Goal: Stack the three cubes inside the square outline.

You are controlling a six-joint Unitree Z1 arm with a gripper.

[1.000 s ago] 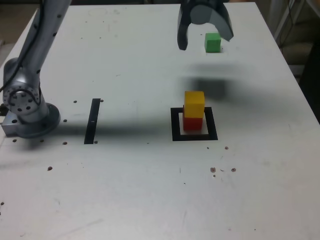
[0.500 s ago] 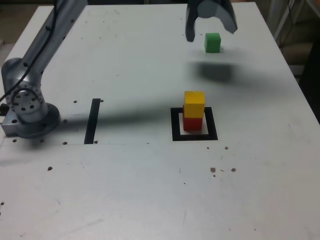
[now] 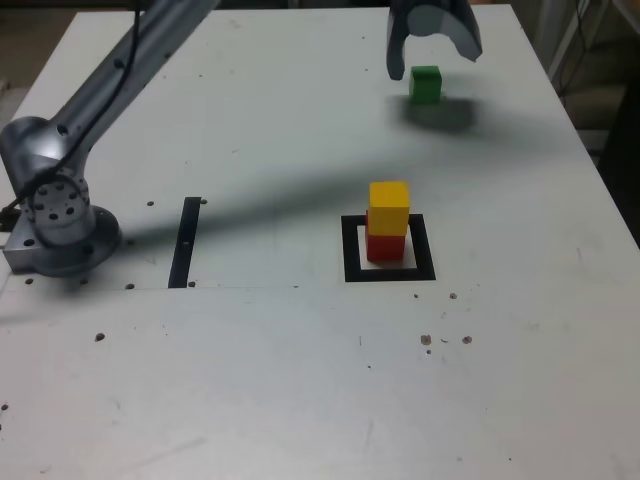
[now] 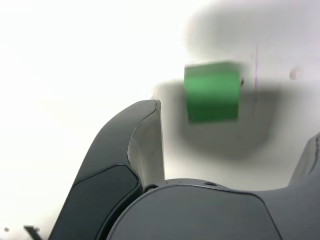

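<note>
At the far end of the pale white surface [image 3: 250,380], the dark grey end effector [image 3: 432,52] hangs right above the small solid green cube [image 3: 425,85], jaws spread wide and nothing between them! From the wrist view the picture is clear enough: the green cube [image 4: 212,98] sits on the surface ahead of the open jaws, one dark finger [image 4: 142,145] curving up beside it, no contact that I can see, though the cube is a little blurred.

Now look at the middle of the surface. The thick black square outline [image 3: 388,248] with its pale interior already carries two blocks, the small solid red cube [image 3: 385,247] at the bottom and the small solid yellow cube [image 3: 389,206] sitting squarely on top of it. That tower looks tidy and upright, well apart from the green one. Off to the exterior view's left lies a thin black strip [image 3: 185,241], near the silver arm base [image 3: 55,225], and it plays no part here.

So by my reckoning two thirds of the job is done! What is left: come down over the green cube, pinch it, carry it across and set it on the yellow one inside the outline
</note>
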